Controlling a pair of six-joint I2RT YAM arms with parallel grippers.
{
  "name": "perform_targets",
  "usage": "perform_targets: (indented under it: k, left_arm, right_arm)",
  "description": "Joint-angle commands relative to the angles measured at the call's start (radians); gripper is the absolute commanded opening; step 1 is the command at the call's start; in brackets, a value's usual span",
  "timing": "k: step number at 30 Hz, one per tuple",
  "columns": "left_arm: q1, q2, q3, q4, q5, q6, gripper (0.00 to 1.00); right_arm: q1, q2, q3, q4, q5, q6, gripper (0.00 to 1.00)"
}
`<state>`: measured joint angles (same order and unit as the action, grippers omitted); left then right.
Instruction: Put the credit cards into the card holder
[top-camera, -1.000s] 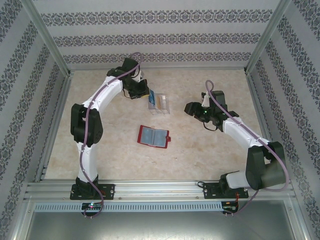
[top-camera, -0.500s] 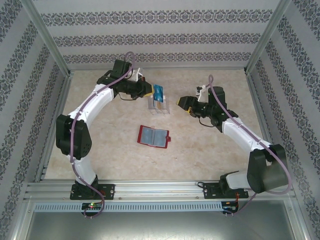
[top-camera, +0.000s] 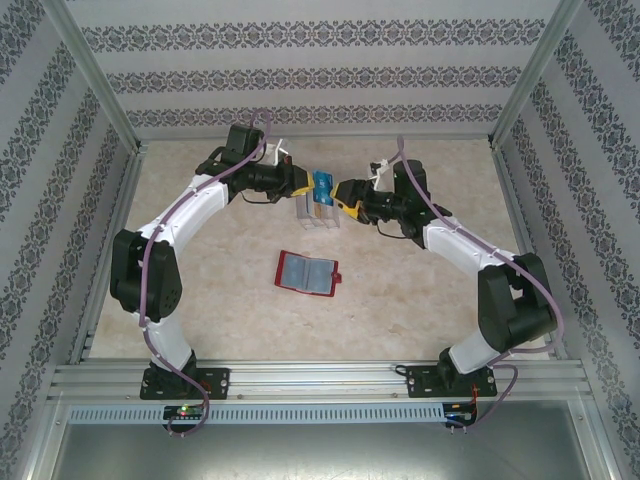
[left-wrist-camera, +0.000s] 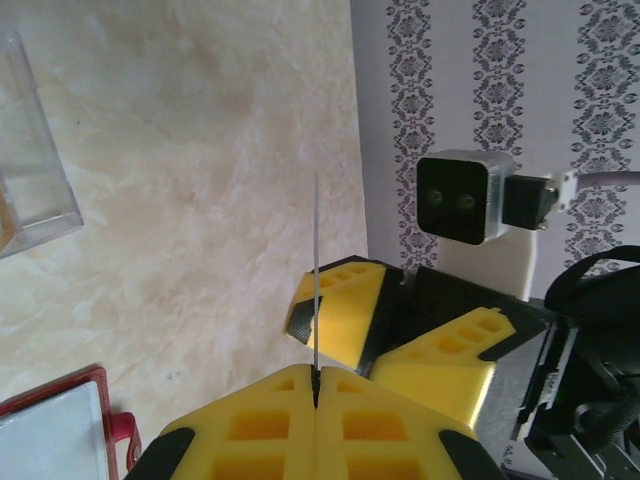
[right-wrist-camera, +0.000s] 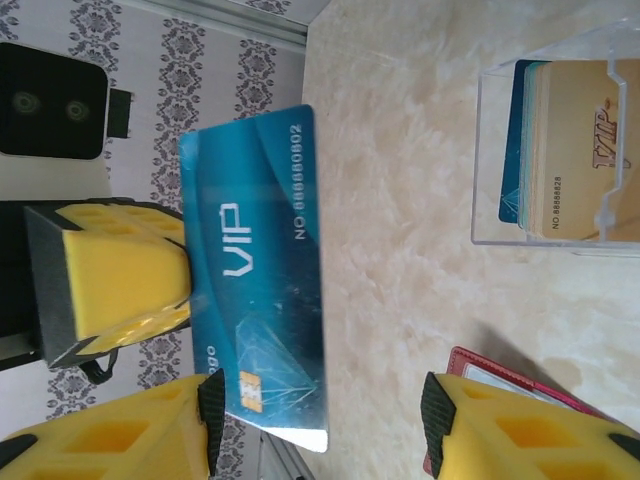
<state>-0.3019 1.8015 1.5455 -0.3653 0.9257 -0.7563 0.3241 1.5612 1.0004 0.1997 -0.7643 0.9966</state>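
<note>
**Blue credit card** (right-wrist-camera: 260, 270), marked VIP with a chip near one end, held in the air above the far middle of the table (top-camera: 230, 300). The left gripper (left-wrist-camera: 316, 385) is clenched on one long edge of it. From the left wrist the card appears edge-on, a thin line rising from the seam between the two yellow fingers. The right gripper (top-camera: 345, 193) faces it from the opposite side with jaws parted. The chip end of the card lies between them, close to one finger; whether that finger touches the card cannot be told. Near the card a clear case (top-camera: 318, 212) stands on the table, holding further cards (right-wrist-camera: 585, 150) packed face to face, the front one tan and also marked VIP, with a blue edge behind it. The card holder (top-camera: 306, 272), red, lies open on the table nearer the arm bases, well apart from the case and from both grippers, its grey-blue pockets facing up. Patterned walls (top-camera: 300, 80) enclose the table on three sides
</note>
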Motion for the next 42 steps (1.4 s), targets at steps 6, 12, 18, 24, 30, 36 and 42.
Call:
perform_targets:
  k: [6, 12, 18, 24, 30, 36, 42]
  left_arm:
    - [-0.023, -0.041, -0.011, 0.072, 0.048, -0.039, 0.00]
    - [-0.023, -0.046, -0.018, 0.065, 0.044, -0.035, 0.00]
    - [-0.023, -0.042, -0.021, 0.055, 0.047, -0.032, 0.00]
    - [-0.021, -0.044, -0.022, 0.064, 0.052, -0.046, 0.00]
    - [0.008, -0.110, -0.094, -0.018, -0.070, 0.003, 0.42]
    - [0.028, -0.188, -0.222, -0.194, -0.250, 0.148, 0.44]
    - [0.026, -0.243, -0.428, -0.198, -0.383, 0.166, 0.52]
  right_arm:
    - [0.013, 0.010, 0.039, 0.115, -0.017, 0.051, 0.57]
    - [0.012, 0.013, 0.028, 0.149, -0.021, 0.062, 0.49]
    - [0.018, -0.012, 0.019, 0.121, -0.017, 0.019, 0.27]
    - [0.035, -0.039, -0.021, 0.129, -0.021, 0.013, 0.00]
    - [0.106, -0.130, -0.173, 0.131, 0.118, 0.117, 0.00]
    - [0.276, -0.252, -0.375, 0.132, 0.376, 0.153, 0.00]
    - [0.463, -0.259, -0.416, 0.079, 0.572, 0.182, 0.00]
